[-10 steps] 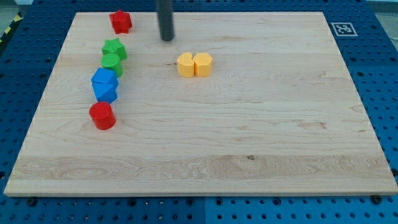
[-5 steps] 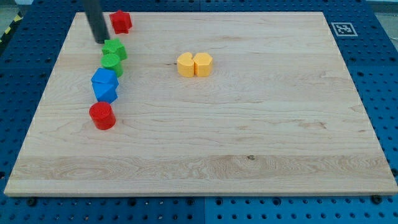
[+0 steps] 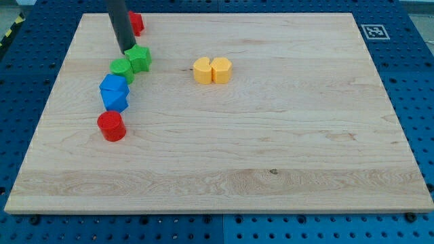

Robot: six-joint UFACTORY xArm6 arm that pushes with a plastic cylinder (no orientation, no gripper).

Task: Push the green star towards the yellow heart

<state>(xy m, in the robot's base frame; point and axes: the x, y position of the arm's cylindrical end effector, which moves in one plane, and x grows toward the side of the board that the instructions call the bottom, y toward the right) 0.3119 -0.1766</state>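
The green star point(image 3: 140, 59) lies in the upper left of the wooden board point(image 3: 271, 135). My tip point(image 3: 127, 51) touches the star's upper left side. The yellow heart point(image 3: 202, 70) sits to the star's right, near the board's upper middle, with a gap between them. A yellow block point(image 3: 222, 70) of unclear shape touches the heart's right side.
A green round block point(image 3: 122, 68) touches the star's lower left. Below it are two blue blocks point(image 3: 114, 93) pressed together, then a red cylinder point(image 3: 111, 126). A red block point(image 3: 135, 23) at the top left is partly hidden behind my rod.
My tip swept left across the top of the board, then came right against the green star. The star has shifted right and slightly down, away from its spot above the green round block.
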